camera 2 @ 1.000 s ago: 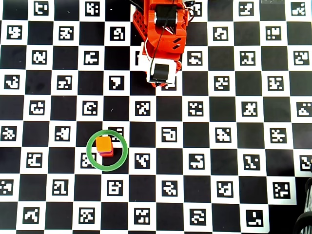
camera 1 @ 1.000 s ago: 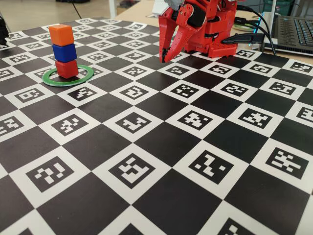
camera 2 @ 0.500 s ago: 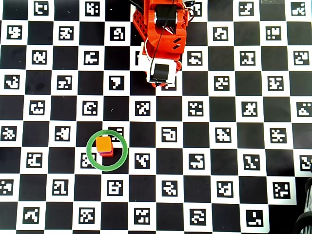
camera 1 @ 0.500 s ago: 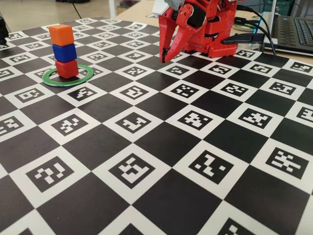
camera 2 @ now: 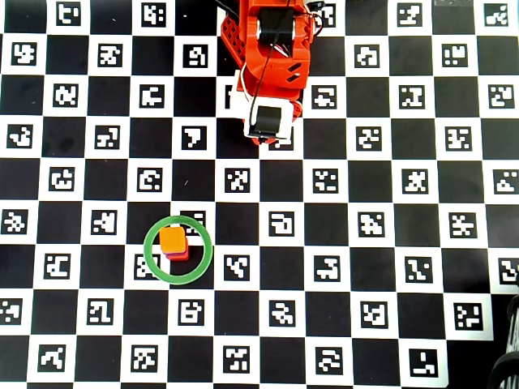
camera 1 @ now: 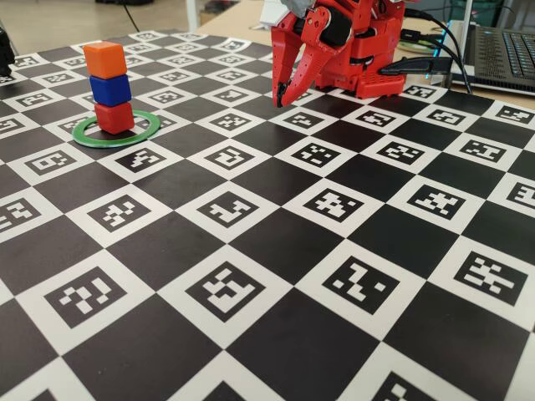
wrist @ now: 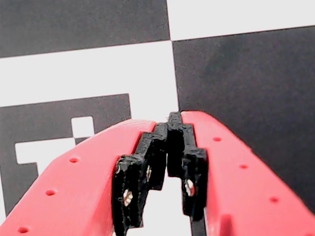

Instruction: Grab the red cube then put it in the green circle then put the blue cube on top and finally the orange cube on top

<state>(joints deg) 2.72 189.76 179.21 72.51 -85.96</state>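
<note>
A three-cube stack stands inside the green circle (camera 1: 117,134) at the far left of the fixed view: the red cube (camera 1: 114,118) at the bottom, the blue cube (camera 1: 110,89) on it, the orange cube (camera 1: 105,59) on top. From above, the orange cube (camera 2: 172,239) hides the blue one, and only a red cube (camera 2: 182,255) edge shows inside the green circle (camera 2: 178,250). My red gripper (camera 1: 281,94) is folded back near the arm base, far from the stack, pointing down. In the wrist view the gripper (wrist: 170,119) is shut with nothing between its black pads.
The checkerboard mat (camera 1: 276,242) with printed markers covers the table. The red arm base (camera 2: 268,49) stands at the top centre of the overhead view. A laptop (camera 1: 501,50) and cables lie behind the mat at the back right.
</note>
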